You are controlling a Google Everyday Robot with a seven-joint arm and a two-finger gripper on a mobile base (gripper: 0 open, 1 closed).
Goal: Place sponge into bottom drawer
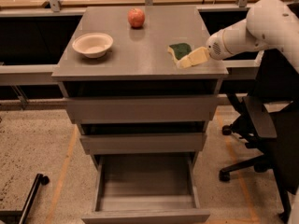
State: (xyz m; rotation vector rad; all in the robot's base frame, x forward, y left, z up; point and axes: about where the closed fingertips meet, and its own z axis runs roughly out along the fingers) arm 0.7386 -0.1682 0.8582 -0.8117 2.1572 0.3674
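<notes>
A small wavy-edged sponge [179,49], pale yellow below with a dark green scrub top, lies flat on the right side of the grey cabinet top [140,55], close to the near right corner. The cream-coloured gripper [192,59] at the end of the white robot arm [252,29] reaches in from the right and sits low over the cabinet top, right against the sponge's near right edge. Whether it is spread, pressed together or pinching the sponge cannot be told from this angle. The sponge rests on the surface and is not lifted. The bottom drawer [145,215], a deep grey box with a flat handleless front, is pulled well out toward the near side and shows a bare grey inside. The two shallower grey drawers above it, the top drawer [142,108] and the middle drawer [142,143], sit pushed in. On the left of the cabinet top stands a white round bowl [92,44], and at the far middle a red apple [136,17], both well apart from the sponge. A black office chair [266,125] stands on the speckled floor to the right of the cabinet.
</notes>
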